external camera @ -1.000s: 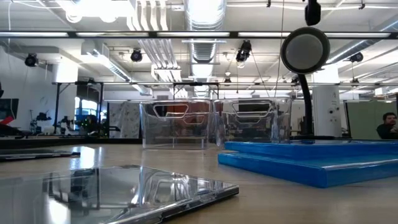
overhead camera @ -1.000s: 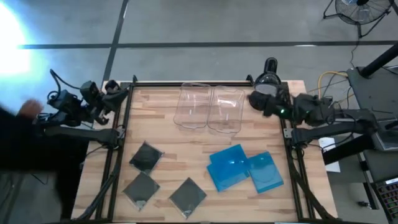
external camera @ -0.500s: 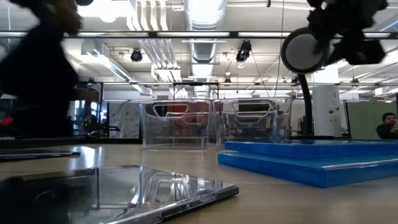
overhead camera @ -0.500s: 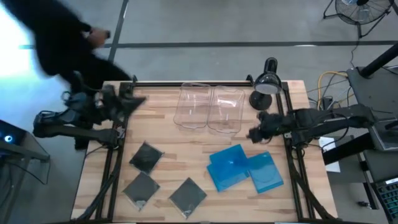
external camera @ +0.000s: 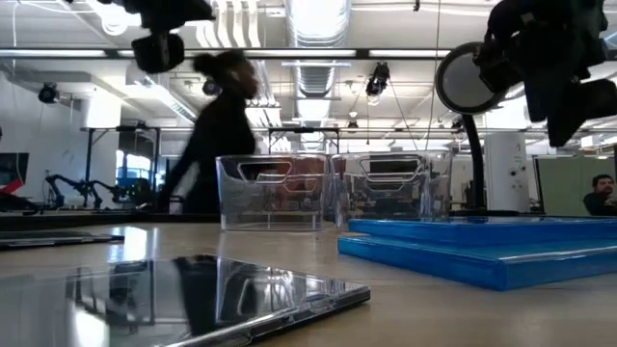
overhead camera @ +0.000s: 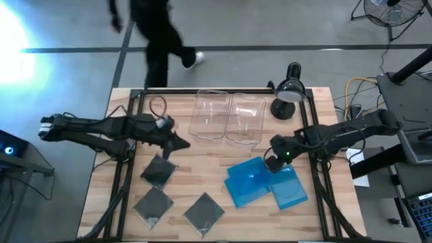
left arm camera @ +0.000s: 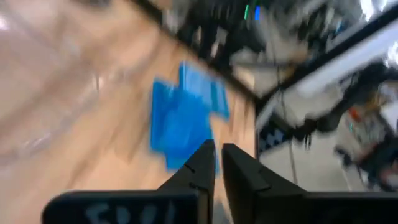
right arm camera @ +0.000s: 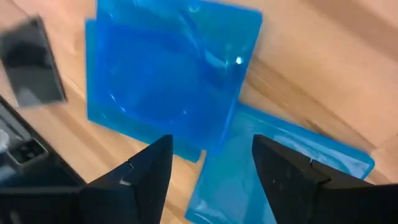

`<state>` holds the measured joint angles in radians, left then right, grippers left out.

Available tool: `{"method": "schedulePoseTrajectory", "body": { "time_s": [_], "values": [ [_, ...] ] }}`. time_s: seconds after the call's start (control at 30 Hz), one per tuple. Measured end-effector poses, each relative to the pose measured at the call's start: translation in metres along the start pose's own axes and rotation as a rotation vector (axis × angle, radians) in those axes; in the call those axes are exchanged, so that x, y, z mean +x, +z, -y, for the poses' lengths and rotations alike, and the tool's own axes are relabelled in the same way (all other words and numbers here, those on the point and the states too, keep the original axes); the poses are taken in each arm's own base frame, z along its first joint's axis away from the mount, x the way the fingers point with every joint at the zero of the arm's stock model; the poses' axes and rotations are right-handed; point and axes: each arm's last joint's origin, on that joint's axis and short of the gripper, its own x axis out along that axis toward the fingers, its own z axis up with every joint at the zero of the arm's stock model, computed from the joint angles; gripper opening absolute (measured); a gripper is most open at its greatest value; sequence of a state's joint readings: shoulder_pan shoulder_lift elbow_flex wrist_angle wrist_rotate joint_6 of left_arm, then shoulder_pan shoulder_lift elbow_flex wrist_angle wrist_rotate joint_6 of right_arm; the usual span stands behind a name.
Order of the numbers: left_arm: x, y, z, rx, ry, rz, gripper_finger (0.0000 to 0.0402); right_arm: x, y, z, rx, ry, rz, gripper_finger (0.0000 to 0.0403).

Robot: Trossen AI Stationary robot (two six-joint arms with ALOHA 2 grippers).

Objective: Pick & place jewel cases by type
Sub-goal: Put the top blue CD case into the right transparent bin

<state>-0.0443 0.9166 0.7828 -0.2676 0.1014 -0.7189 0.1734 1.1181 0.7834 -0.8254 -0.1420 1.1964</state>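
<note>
Three dark grey jewel cases (overhead camera: 158, 170) (overhead camera: 154, 202) (overhead camera: 204, 212) lie flat on the table's near left. Blue jewel cases (overhead camera: 248, 181) lie overlapping at the near right, the top one (right arm camera: 168, 81) resting partly on another (right arm camera: 280, 180). My right gripper (overhead camera: 271, 162) (right arm camera: 211, 168) hangs open above the blue pile, touching nothing. My left gripper (overhead camera: 179, 142) (left arm camera: 214, 168) is shut and empty, in the air just beyond the farthest dark case.
Two clear plastic bins (overhead camera: 209, 115) (overhead camera: 244, 120) stand side by side at the far middle. A black lamp (overhead camera: 289, 91) stands at the far right corner. A person (overhead camera: 158, 34) walks past beyond the far edge. Bare wood lies between bins and cases.
My left gripper has swung from the far left corner out over the table, toward the dark cases. My right gripper has come from the far right corner toward the near edge, over the blue cases. A person has walked along behind the far edge.
</note>
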Motion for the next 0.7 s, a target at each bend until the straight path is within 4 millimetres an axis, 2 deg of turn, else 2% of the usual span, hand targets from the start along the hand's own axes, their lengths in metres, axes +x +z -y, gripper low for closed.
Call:
{"method": "schedulePoseTrajectory", "body": {
  "time_s": [0.33, 0.6, 0.7],
  "values": [
    [0.013, -0.021, 0.004, 0.032, 0.02, -0.167, 0.0008, 0.018, 0.002, -0.006, -0.045, -0.032, -0.05, 0.0203],
    [0.008, -0.06, 0.003, 0.04, 0.175, -0.432, 0.0102, 0.027, 0.002, -0.011, -0.089, -0.027, -0.05, 0.0203],
    [0.005, -0.073, 0.0, 0.063, 0.295, -0.494, 0.0132, 0.031, 0.003, -0.014, -0.099, -0.011, -0.045, 0.0203]
  ]
}}
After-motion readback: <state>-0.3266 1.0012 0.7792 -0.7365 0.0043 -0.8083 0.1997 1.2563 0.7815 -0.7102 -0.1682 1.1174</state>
